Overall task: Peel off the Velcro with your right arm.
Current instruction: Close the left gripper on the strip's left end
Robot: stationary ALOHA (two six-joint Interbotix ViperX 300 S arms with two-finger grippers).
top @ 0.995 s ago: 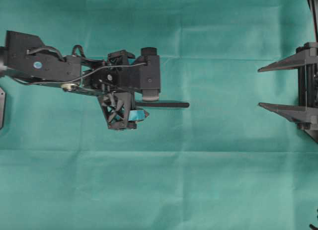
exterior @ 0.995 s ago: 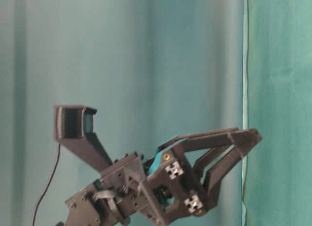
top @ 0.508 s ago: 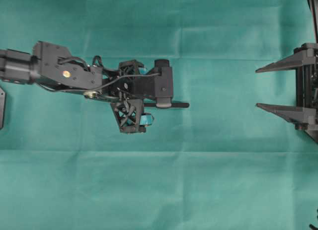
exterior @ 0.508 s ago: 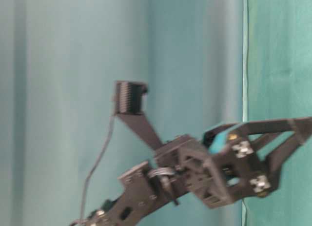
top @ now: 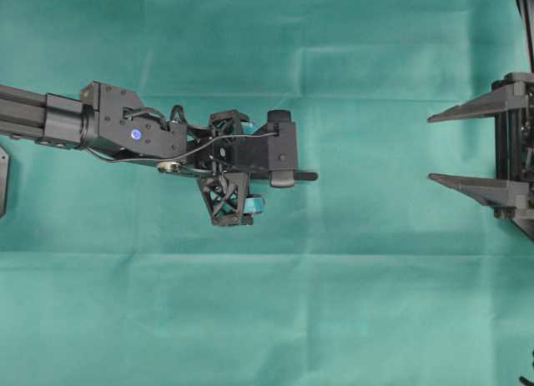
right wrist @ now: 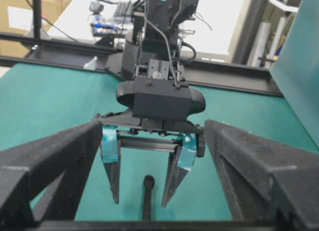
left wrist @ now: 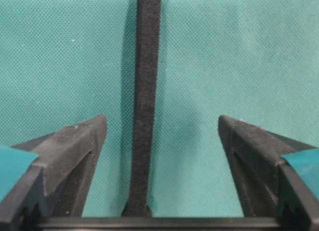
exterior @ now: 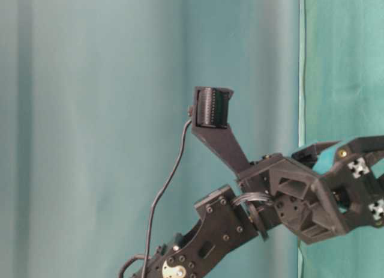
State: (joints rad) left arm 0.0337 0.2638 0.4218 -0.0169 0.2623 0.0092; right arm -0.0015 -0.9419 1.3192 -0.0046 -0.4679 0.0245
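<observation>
Velcro (left wrist: 143, 106) is laid flat on the green cloth (top: 359, 303), between the spread, teal-taped fingers of the left gripper (left wrist: 162, 141), untouched by them. The right gripper (top: 467, 148) is held well apart, jaws open and empty.

A green cloth (top: 350, 319) covers the table; green curtain (exterior: 90, 110) behind.

Black on green, with a little teal

My bench (top: 350, 319) wears a plain teal-green cloth. The Velcro (left wrist: 144, 101) is matt black with a fine fuzzy grain. My left hand (right wrist: 145, 183) is black, its fingers (right wrist: 110, 146) banded in teal tape; a blue light (top: 136, 134) glows at 9 o'clock from it. My right hand (top: 455, 148) is plain black.
</observation>
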